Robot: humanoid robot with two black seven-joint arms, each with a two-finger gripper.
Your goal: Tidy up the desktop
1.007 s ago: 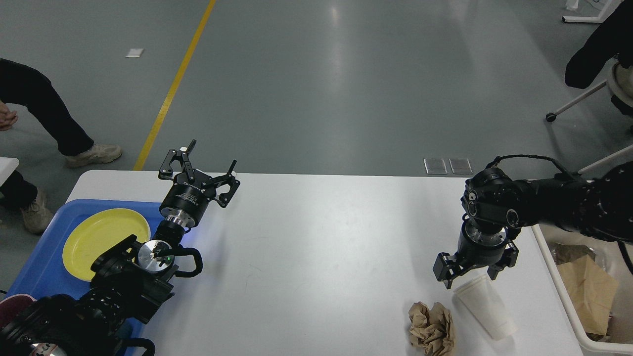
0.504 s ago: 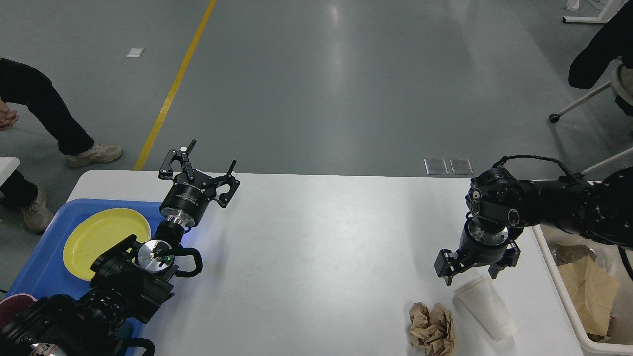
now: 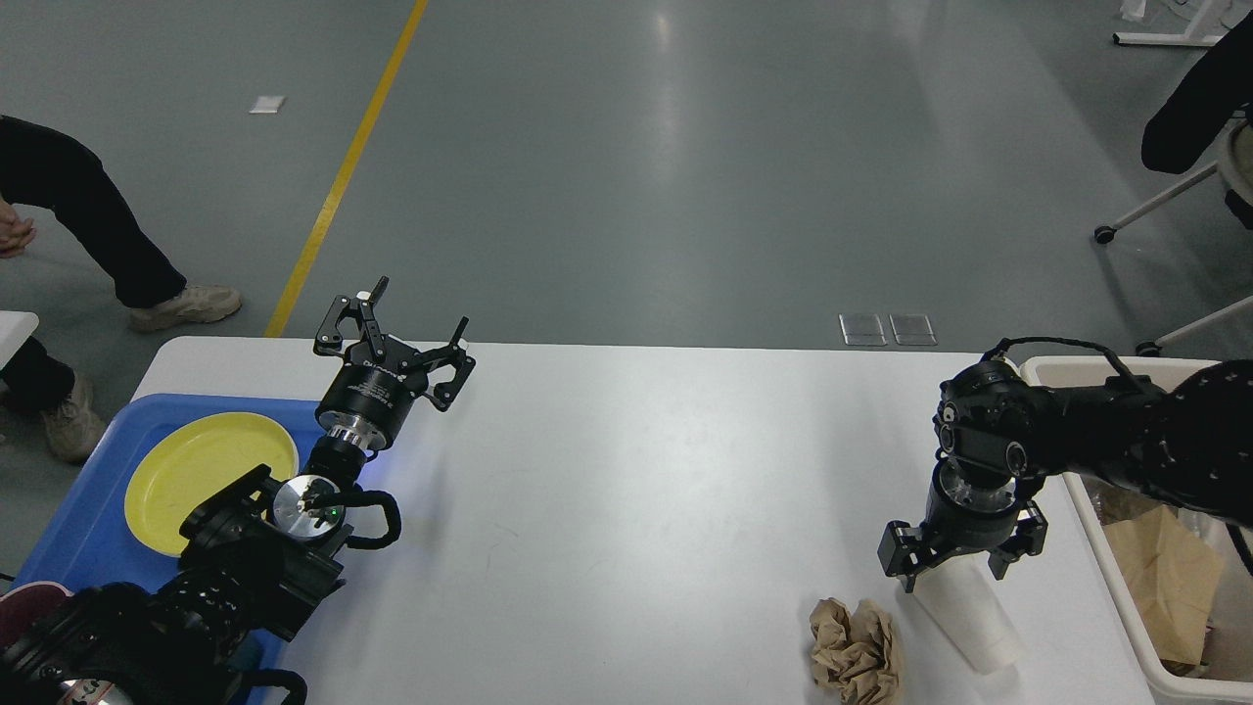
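Observation:
The desktop (image 3: 636, 490) is a large white tabletop. A white cup (image 3: 974, 627) lies on its side near the front right, with a crumpled brown paper ball (image 3: 855, 651) just to its left. My right gripper (image 3: 962, 563) points down over the cup's far end, open, with a finger on each side of it; I cannot tell whether they touch it. My left gripper (image 3: 419, 308) is open and empty, raised over the table's far left edge.
A blue tray (image 3: 88, 529) with a yellow plate (image 3: 210, 475) sits at the left under my left arm. A beige bin (image 3: 1111, 548) holding brown paper (image 3: 1165, 578) stands at the right edge. A person's legs (image 3: 108, 245) are at the left.
My right gripper has moved right and toward me, lowering from just beyond the cup to straddle its far end. The left arm has not moved.

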